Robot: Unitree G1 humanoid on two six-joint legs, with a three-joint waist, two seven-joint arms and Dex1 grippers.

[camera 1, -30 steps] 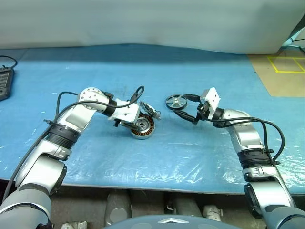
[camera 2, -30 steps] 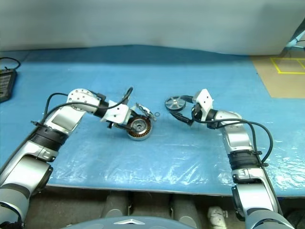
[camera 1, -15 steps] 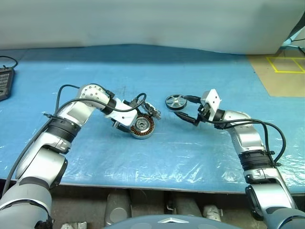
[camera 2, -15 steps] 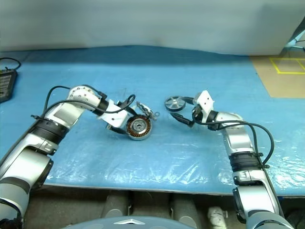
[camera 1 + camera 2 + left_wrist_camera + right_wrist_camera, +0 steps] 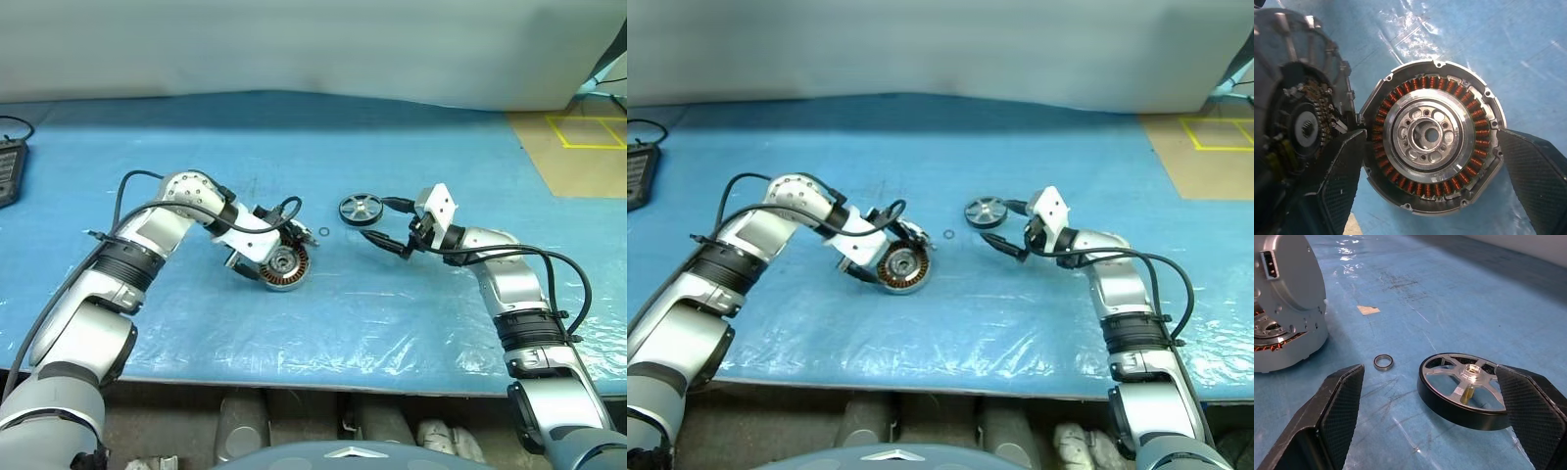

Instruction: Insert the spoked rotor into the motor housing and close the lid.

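Left tool (image 5: pixel 1430 181) stands wide, flanking the motor housing (image 5: pixel 1432 134) (copper windings exposed in the wrist view). Right tool (image 5: pixel 1430 421) stands wide; the spoked rotor (image 5: pixel 1469 390) lies between its fingers, untouched.

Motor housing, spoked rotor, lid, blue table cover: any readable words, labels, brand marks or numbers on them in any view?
None can be read.
Round silver-grey motor housing with copper windings: no lettering.
Black-rimmed, silver-spoked rotor: no lettering.
Grey hinged metal lid: no lettering.
Blue plastic-covered table: no print.
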